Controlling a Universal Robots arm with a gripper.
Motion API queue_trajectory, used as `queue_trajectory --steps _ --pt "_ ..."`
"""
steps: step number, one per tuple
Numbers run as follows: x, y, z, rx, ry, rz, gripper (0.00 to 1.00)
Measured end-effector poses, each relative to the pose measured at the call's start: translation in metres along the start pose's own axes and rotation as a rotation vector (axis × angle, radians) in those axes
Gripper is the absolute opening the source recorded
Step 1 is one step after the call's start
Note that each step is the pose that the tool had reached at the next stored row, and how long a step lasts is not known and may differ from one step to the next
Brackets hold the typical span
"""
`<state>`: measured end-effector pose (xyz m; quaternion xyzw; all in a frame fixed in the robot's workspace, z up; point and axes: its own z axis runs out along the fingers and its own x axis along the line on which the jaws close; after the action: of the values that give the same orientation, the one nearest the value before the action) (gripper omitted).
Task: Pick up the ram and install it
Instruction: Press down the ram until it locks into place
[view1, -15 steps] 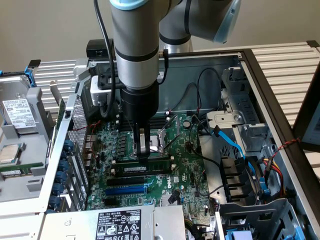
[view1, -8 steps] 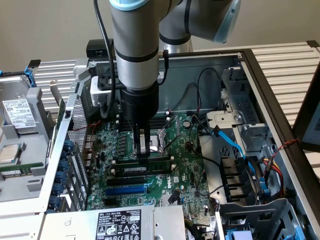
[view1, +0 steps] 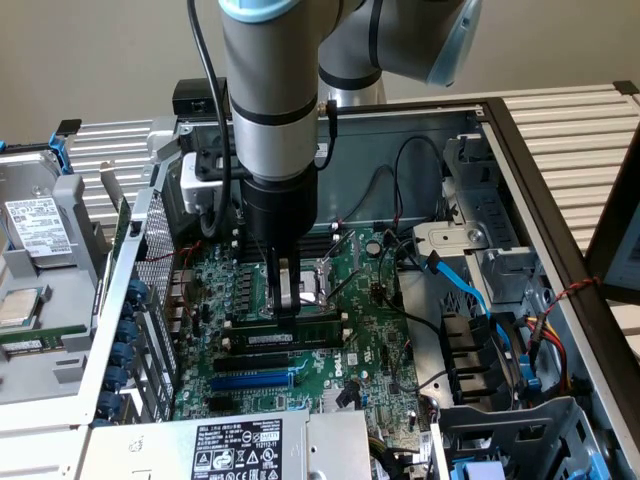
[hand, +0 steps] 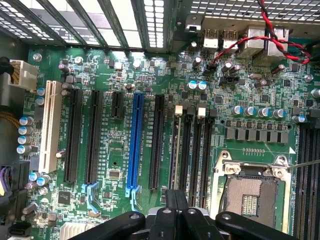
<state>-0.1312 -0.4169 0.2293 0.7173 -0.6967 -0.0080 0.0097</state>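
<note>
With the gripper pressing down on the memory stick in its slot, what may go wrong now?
1. The ram may sit tilted in its slot, so pressure from the shut gripper could bend it.
2. The open processor socket lies close by; a slip could damage it.
3. The loose black cable hangs nearby.

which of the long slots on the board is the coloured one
The blue slot, standing between black slots on either side; a single white slot sits further out. In the exterior view it lies nearest the power supply label.

Two ram (view1: 290, 338) sticks, one blue slot (hand: 134, 145), one white slot (hand: 48, 127), one empty processor socket (hand: 248, 195), one gripper (view1: 284, 300) — one motherboard (hand: 150, 75), one metal case (view1: 520, 180)
</note>
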Motion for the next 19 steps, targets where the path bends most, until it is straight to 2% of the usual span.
queue_trajectory --steps 7,9,14,19 --pt "0.0 -0.0001 0.0034 -0.0002 -0.0021 0.0 0.1" --pt "0.0 -0.0002 -0.0025 0.0008 -0.0042 0.0 0.1" --pt "0.0 0.0006 -0.024 -0.0018 -0.0029 0.0 0.1" --pt "0.0 0.0006 -0.0254 -0.0018 -0.0031 0.0 0.1"
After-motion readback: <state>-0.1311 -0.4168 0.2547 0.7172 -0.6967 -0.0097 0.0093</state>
